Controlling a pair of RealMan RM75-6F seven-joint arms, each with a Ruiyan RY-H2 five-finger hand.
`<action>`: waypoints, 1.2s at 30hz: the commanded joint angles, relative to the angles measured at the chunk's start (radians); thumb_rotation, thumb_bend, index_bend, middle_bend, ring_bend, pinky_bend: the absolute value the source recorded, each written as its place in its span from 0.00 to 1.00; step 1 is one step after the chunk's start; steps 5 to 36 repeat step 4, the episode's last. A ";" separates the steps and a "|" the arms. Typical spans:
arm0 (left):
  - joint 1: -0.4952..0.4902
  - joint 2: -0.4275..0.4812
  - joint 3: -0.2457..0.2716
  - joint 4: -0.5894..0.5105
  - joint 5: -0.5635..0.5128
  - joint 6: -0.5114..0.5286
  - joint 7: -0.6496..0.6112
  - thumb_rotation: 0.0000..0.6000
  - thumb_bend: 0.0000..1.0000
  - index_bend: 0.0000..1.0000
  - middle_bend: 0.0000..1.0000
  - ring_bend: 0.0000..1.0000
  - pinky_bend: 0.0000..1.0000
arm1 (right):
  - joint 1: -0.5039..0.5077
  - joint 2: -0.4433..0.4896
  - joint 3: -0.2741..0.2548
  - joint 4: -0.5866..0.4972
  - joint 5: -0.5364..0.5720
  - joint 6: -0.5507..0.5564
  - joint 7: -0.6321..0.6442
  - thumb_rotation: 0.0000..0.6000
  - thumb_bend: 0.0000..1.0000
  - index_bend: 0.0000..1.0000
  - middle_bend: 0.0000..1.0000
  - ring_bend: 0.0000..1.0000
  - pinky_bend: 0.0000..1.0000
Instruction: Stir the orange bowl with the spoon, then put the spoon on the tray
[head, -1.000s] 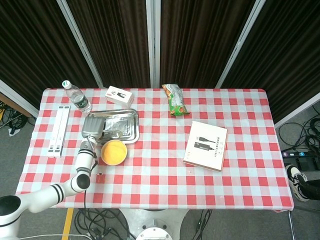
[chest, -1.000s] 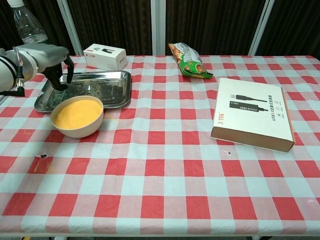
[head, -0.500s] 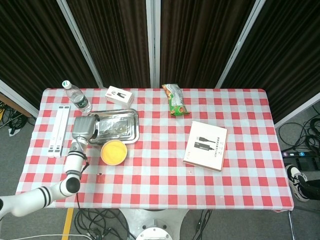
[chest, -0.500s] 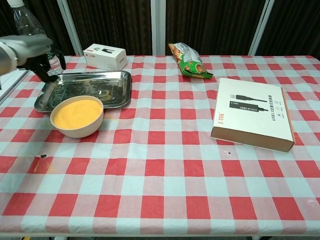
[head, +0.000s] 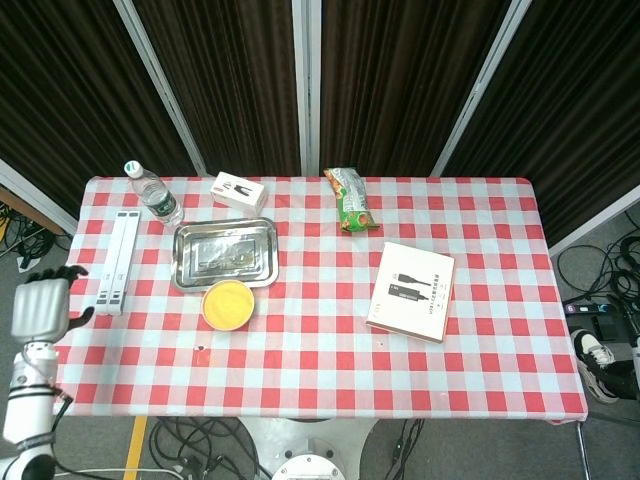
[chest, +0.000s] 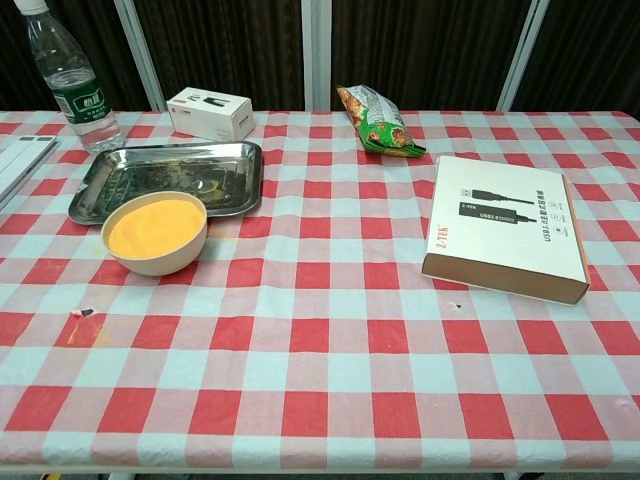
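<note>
Item: stir-and-stow job, closing stage (judged).
Spoon (chest: 205, 185): faint shape lying in the tray (chest: 95, 188), hard to make out; not in the orange bowl (chest: 155, 233), which sat just in front of the tray on the worktop (chest: 330, 340).
Left hand (head: 40, 305): off the worktop's left edge, fingers spread, holding nothing. Right hand: not seen in either view.
Next move, est.: none on the spoon; arm to park clear.
Chg vs 1 s prior: left hand was over the tray's left end, then withdrew off the worktop; bowl and tray unmoved.
</note>
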 joint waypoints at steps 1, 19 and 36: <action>0.089 0.027 0.072 -0.026 0.082 0.086 -0.064 1.00 0.25 0.41 0.47 0.37 0.34 | 0.004 -0.005 -0.001 -0.002 -0.009 0.002 -0.005 1.00 0.17 0.09 0.21 0.00 0.13; 0.132 0.021 0.096 -0.034 0.133 0.150 -0.053 1.00 0.25 0.41 0.47 0.37 0.34 | 0.005 -0.009 -0.005 -0.012 -0.024 0.014 -0.022 1.00 0.17 0.09 0.21 0.00 0.13; 0.132 0.021 0.096 -0.034 0.133 0.150 -0.053 1.00 0.25 0.41 0.47 0.37 0.34 | 0.005 -0.009 -0.005 -0.012 -0.024 0.014 -0.022 1.00 0.17 0.09 0.21 0.00 0.13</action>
